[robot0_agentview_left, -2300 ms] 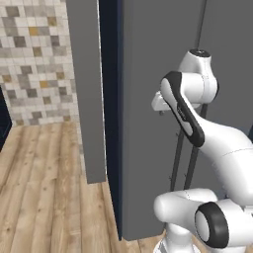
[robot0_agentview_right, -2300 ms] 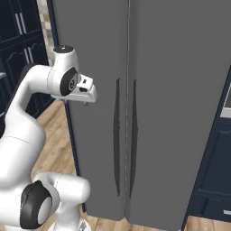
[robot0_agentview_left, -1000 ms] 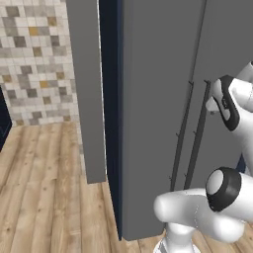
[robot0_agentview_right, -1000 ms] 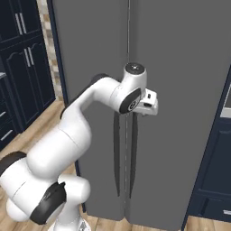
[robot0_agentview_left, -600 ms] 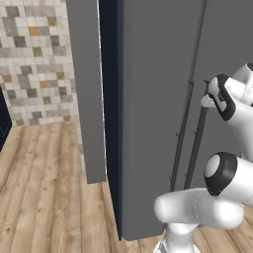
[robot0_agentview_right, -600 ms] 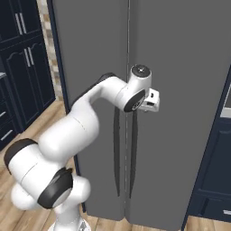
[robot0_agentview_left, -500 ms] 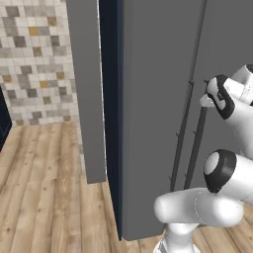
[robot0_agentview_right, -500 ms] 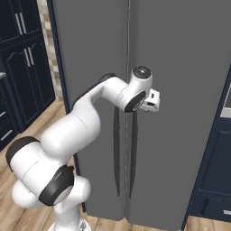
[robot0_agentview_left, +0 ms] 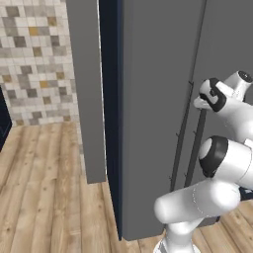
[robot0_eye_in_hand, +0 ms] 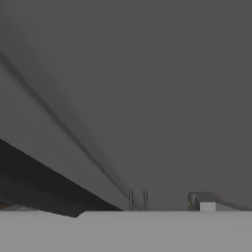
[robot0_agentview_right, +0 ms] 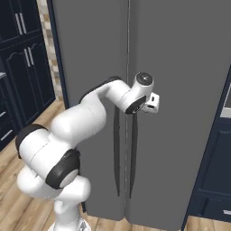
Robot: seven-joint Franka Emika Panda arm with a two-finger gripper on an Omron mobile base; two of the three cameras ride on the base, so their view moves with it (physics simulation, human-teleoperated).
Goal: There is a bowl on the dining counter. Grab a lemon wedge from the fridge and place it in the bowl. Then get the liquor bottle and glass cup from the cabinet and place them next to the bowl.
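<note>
Gripper (robot0_agentview_right: pixel 153 104): raised at mid-height against the fridge (robot0_agentview_right: pixel 180 67), at the top of the right door's handle (robot0_agentview_right: pixel 133 162); finger spread and any hold cannot be told. Fridge: both doors closed, tall dark grey, directly ahead of the base, with navy cabinets (robot0_agentview_right: pixel 20 58) to its left.

The tall double-door fridge (robot0_agentview_right: pixel 180 90) is showing a flat dark grey, its two slim vertical handles (robot0_agentview_right: pixel 116 149) darker still; the robot arm (robot0_agentview_right: pixel 90 117) is showing glossy white with dark joints; the plank floor (robot0_agentview_left: pixel 44 197) is showing pale brown wood grain; the tiled wall (robot0_agentview_left: pixel 34 59) is showing a mosaic of white, grey, tan and ochre squares; the panelled side cabinets (robot0_agentview_right: pixel 22 63) are showing navy blue with grey bar handles.
</note>
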